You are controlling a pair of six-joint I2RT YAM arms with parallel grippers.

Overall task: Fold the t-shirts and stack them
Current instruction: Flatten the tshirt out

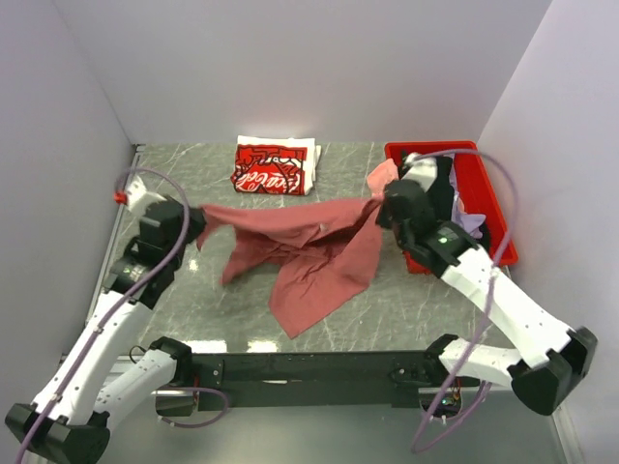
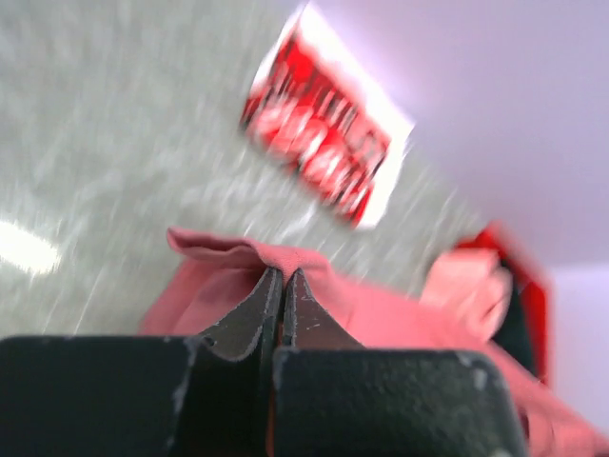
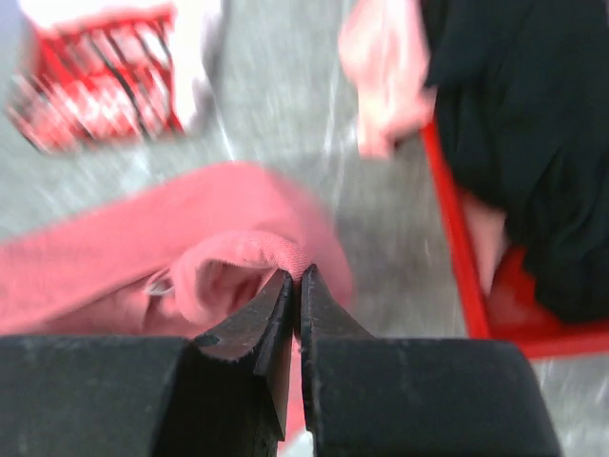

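Both wrist views are blurred. The bin (image 1: 495,208) is partly hidden behind my right arm, so I only make out a black shirt (image 1: 445,182) and a scrap of the lavender shirt (image 1: 471,224). The rose shirt (image 1: 309,246) is strung between the grippers, lower part sagging to the table (image 1: 406,309). The left gripper (image 1: 196,218), near the left wall, has its fingers pinched tight on one edge. The right gripper (image 1: 379,207) is pinched on the other edge, just beside the bin. A pink shirt (image 1: 384,176) hangs over that rim. The folded red-and-white shirt (image 1: 274,166) lies at the back.
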